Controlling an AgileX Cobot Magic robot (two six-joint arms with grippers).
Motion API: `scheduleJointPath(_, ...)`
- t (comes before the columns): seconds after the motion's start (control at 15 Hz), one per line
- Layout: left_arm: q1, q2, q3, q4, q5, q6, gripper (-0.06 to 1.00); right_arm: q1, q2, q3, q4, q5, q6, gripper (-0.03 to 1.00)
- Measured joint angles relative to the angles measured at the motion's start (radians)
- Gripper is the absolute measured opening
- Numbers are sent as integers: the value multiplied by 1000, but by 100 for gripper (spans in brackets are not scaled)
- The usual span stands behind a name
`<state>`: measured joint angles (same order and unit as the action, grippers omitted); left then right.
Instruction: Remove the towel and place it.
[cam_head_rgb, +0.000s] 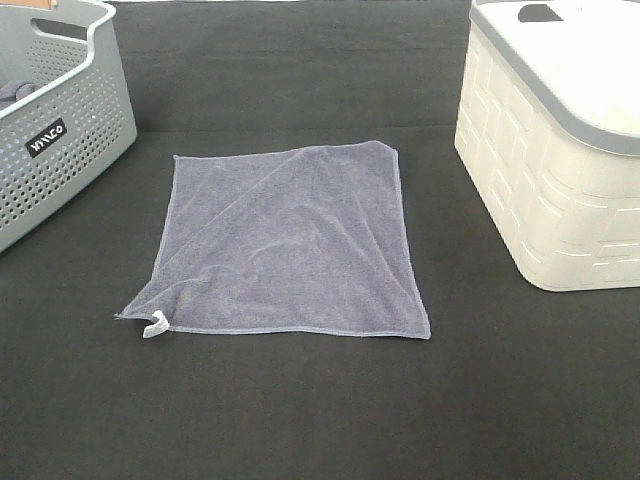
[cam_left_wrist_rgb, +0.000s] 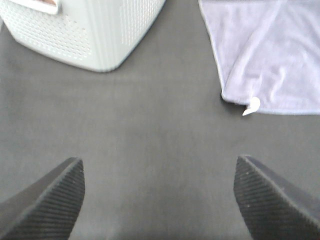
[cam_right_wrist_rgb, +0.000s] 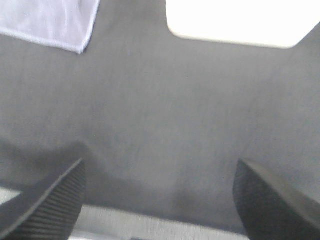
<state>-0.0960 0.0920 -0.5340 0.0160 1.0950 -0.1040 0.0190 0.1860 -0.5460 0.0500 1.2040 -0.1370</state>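
Note:
The greyish-lavender towel (cam_head_rgb: 285, 240) lies spread flat on the black table between the two baskets, one upper corner folded over, with a small white tag (cam_head_rgb: 155, 326) at its near left corner. It also shows in the left wrist view (cam_left_wrist_rgb: 270, 55) and a corner of it in the right wrist view (cam_right_wrist_rgb: 47, 22). Neither gripper shows in the exterior high view. My left gripper (cam_left_wrist_rgb: 159, 200) is open and empty above bare table, apart from the towel. My right gripper (cam_right_wrist_rgb: 159, 200) is open and empty above bare table.
A grey perforated basket (cam_head_rgb: 60, 110) stands at the far left, also in the left wrist view (cam_left_wrist_rgb: 85, 30). A cream basket with a grey rim (cam_head_rgb: 560, 150) stands at the right, seen as a white shape in the right wrist view (cam_right_wrist_rgb: 240, 22).

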Motion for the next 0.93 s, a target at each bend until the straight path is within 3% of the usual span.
scheduleJointPath(0.27,0,-95,3,1,-24,5,76,0,-177,0,0,5,-22,76)
scheduleJointPath(0.47,0,-98,8,6,-45,8,76,0,-190,0,6,7,-57,75)
scheduleJointPath(0.93,0,-98,15,33,-50,8,76,0,-190,39,42,-129,-82,75)
